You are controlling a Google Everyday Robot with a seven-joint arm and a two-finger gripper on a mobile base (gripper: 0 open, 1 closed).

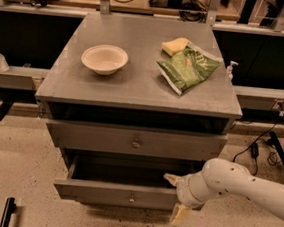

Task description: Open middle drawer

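The cream fingers (179,214) of the white arm's gripper (176,197) are spread apart, one inside and one outside the right end of the grey wooden middle drawer (99,192). The drawer stands pulled out just left of them, its small round metal knob (131,199) further left. Above them is another grey drawer front (94,137), and beyond it the grey tabletop (134,89) carries a round white bowl (104,58) up-left, then a green crinkled bag (188,69) and a yellow sponge (174,46) straight behind.

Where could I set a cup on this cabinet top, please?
Bare: front strip of the cabinet top, and the gap between white bowl and green chip bag. Crowded: back right, bag and yellow sponge. The gripper is below, by the middle drawer, right end.
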